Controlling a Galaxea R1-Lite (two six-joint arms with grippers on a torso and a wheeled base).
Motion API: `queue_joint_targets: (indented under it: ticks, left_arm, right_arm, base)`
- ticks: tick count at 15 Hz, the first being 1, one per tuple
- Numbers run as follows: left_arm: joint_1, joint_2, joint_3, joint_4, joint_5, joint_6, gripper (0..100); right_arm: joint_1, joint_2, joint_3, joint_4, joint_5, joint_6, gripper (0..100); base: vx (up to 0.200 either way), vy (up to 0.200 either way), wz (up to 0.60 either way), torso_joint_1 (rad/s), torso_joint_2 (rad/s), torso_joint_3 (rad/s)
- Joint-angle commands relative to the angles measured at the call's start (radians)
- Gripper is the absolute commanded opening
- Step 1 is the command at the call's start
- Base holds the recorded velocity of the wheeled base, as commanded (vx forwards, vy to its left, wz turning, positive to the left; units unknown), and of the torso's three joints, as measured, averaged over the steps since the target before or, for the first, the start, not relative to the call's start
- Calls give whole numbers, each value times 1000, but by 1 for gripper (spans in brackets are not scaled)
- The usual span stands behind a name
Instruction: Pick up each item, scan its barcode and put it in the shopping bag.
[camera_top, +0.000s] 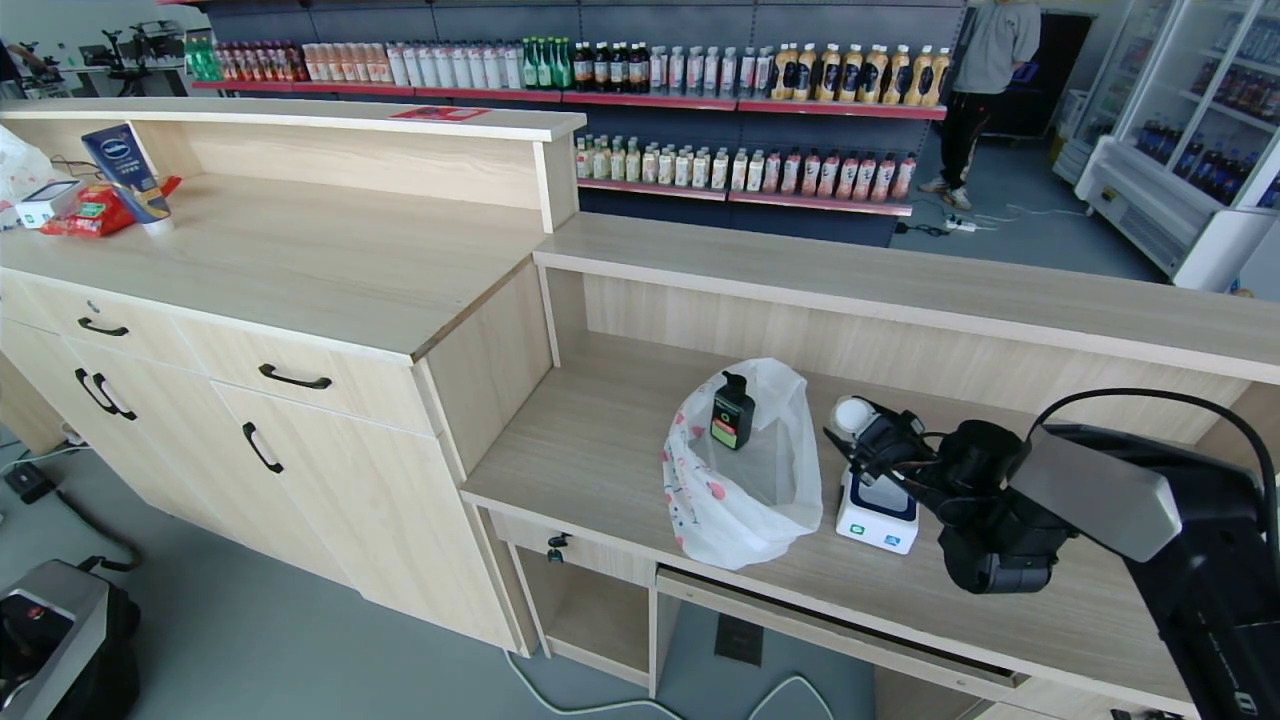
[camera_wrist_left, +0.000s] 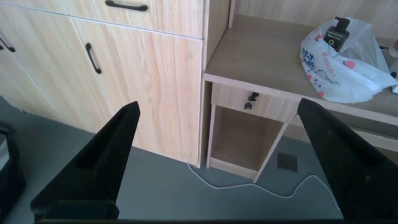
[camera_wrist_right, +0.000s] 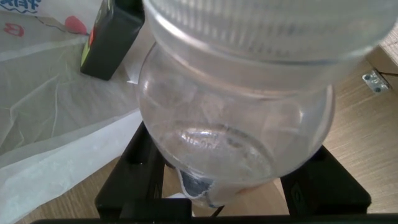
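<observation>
Two grippers strike different poses at a shop checkout desk. The right gripper (camera_top: 878, 445) pinches a clear bottle (camera_wrist_right: 236, 124) with a white ribbed cap, its black fingers (camera_wrist_right: 134, 183) clamped on either side of the bottle's body. Directly beneath that gripper, a white barcode scanner (camera_top: 877, 515) sits on the lower wooden counter (camera_top: 590, 450), with the bottle held just above it; whether the two touch cannot be told. Just to the left of the right gripper lies a white plastic shopping bag (camera_top: 735, 525) with a printed pattern, its mouth open and its edge close beside the scanner. A black pump bottle (camera_top: 733, 410) stands inside the bag, near the gripper's fingertips.

The left gripper (camera_wrist_left: 219, 106) hangs with its fingers spread wide and nothing between them, well above the grey floor in front of the pale wood cabinet doors (camera_wrist_left: 155, 81). The shopping bag is well apart from it, on the counter. A white cable (camera_wrist_left: 249, 185) trails across the floor beyond it.

Far to the left of both grippers, a blue box (camera_top: 120, 160), a red packet (camera_top: 92, 213) and a small white box (camera_top: 45, 202) rest on the higher counter.
</observation>
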Motion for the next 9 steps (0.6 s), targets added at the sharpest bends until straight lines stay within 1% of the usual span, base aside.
queue_joint_targets:
  ticks: [1, 5, 7, 9]
  left_arm:
    - [0, 1, 0, 1, 0, 0, 100]
    - [0, 1, 0, -1, 0, 0, 100]
    - [0, 1, 0, -1, 0, 0, 100]
    - [0, 1, 0, 1, 0, 0, 100]
  right_arm:
    - [0, 5, -1, 0, 0, 0, 0]
    - [0, 9, -1, 0, 0, 0, 0]
    - [2, 2, -26, 0, 0, 2, 0]
    - [2, -55, -43, 0, -1, 3, 0]
  base:
    - [0, 0, 0, 0, 0, 0]
    - [0, 0, 0, 0, 0, 0]
    - [0, 0, 0, 0, 0, 0]
    - [0, 0, 0, 0, 0, 0]
